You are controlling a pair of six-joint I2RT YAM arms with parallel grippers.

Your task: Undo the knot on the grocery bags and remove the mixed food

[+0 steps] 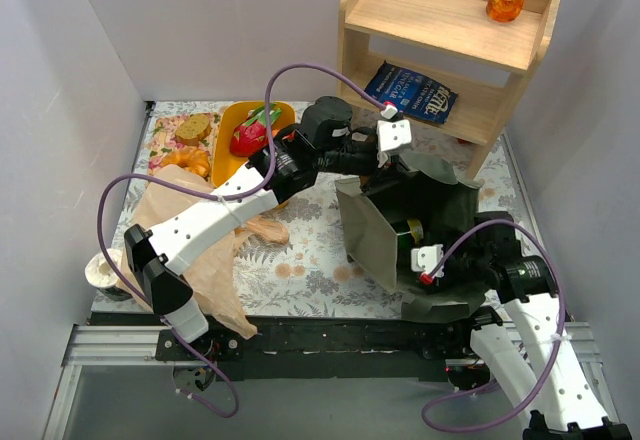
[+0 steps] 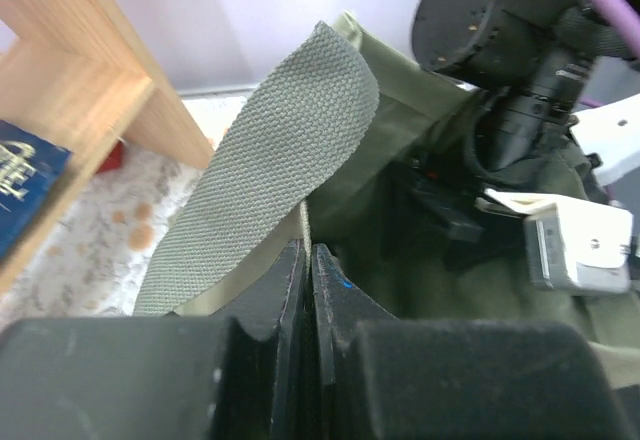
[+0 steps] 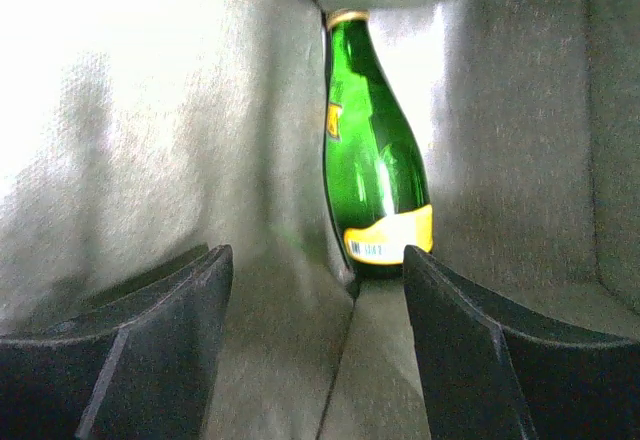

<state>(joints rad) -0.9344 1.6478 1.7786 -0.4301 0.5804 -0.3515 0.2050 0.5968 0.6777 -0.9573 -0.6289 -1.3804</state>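
Pinching the green tote's (image 1: pixel 372 232) rim, the left pincer (image 2: pixel 308 272) is clamped on the fabric, apparently to keep the mouth wide. That lets the right pincer (image 3: pixel 315 260), jaws apart, reach inside toward the green bottle (image 3: pixel 372 160) at the far end, which it does not yet touch. Bread (image 1: pixel 193 127) and croissant (image 1: pixel 188 159) lie on the bench (image 1: pixel 300 250).

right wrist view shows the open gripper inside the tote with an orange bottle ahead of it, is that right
Not quite. The bottle is green, not orange. The rest holds: the right wrist view shows the open right gripper inside the tote with that bottle ahead of it.
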